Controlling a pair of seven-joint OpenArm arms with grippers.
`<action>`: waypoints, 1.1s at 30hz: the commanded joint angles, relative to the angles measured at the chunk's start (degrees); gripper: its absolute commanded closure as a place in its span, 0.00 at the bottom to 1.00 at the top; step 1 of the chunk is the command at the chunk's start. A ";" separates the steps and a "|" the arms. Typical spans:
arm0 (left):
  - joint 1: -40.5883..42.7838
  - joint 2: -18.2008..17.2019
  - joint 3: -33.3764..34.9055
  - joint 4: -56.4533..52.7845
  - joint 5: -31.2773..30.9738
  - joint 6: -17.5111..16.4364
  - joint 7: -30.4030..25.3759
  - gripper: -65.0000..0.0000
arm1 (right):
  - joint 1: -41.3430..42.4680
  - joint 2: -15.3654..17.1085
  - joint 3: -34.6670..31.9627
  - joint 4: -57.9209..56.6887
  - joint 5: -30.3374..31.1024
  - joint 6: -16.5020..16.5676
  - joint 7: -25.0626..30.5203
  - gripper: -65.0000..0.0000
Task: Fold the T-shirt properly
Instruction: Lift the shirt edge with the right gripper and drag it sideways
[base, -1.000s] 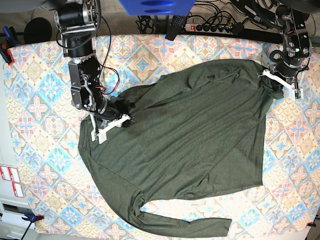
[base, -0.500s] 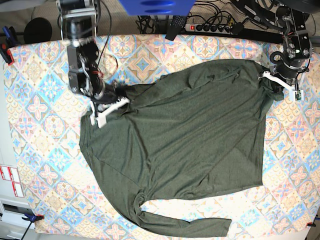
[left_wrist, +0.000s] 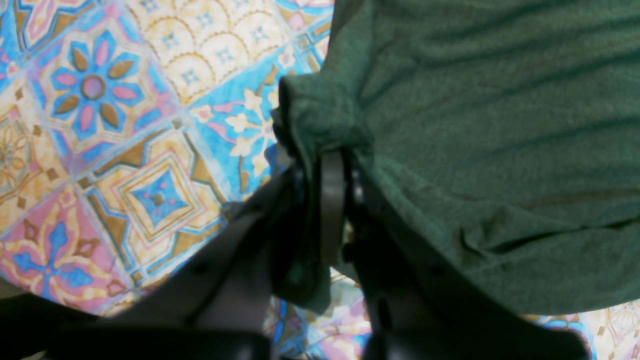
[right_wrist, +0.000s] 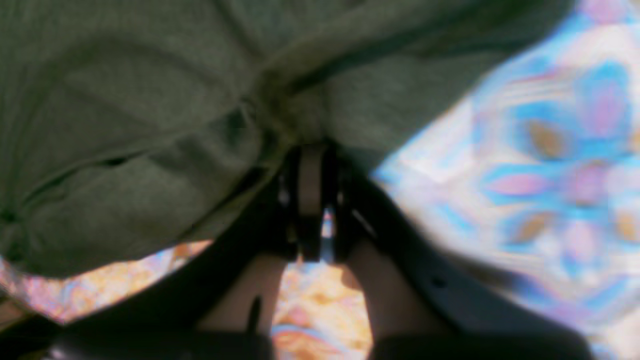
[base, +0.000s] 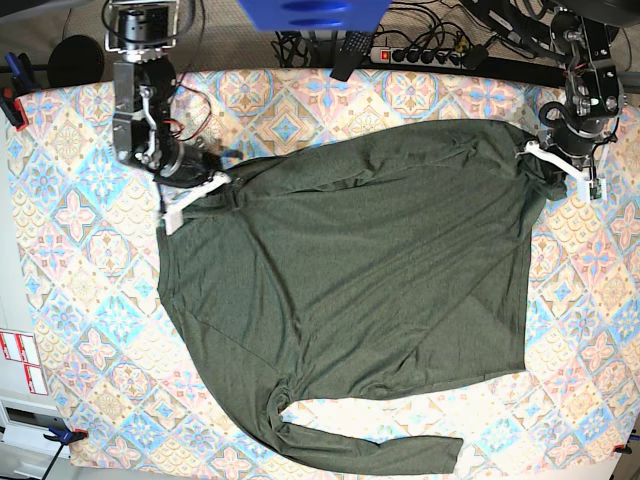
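Two grippers hold the T-shirt (base: 360, 290), which lies spread across the patterned tablecloth (base: 70, 220) with its body filling the middle of the cloth and one long sleeve trailing along the near edge. The right gripper (base: 195, 190), at the shirt's upper corner on the base view's left, has its fingers closed on a bunched fold of fabric; the right wrist view shows the knit gathered and pinched just ahead of the jaws (right_wrist: 310, 145). The left gripper (base: 560, 165), at the shirt's opposite upper corner beside the far side of the cloth, is likewise clamped on a small wad of the hem or shoulder edge (left_wrist: 332, 150), with the cloth's tiles visible beneath. Judged from this arrangement, the step in hand is the spreading or squaring of the garment, both upper corners being secured before any fold is made; no fold is yet laid. The next move probably calls for the right gripper to open and take a fresh grip while the left holds still, so that wrinkles across the chest can then be flattened without dragging the lower sleeve into a tangle.
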 joint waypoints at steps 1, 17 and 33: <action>0.02 -0.90 -0.40 0.83 -0.12 0.15 -1.09 1.00 | -0.46 0.84 0.29 1.66 0.82 0.31 0.67 0.97; 0.02 -0.81 0.57 0.83 -0.12 0.15 -1.09 1.00 | -0.63 2.25 -5.07 14.49 -1.38 0.31 0.40 0.54; 0.29 -0.81 0.57 0.83 -0.12 0.15 -1.09 1.00 | 10.00 16.76 -41.73 7.72 -36.11 0.58 -2.41 0.53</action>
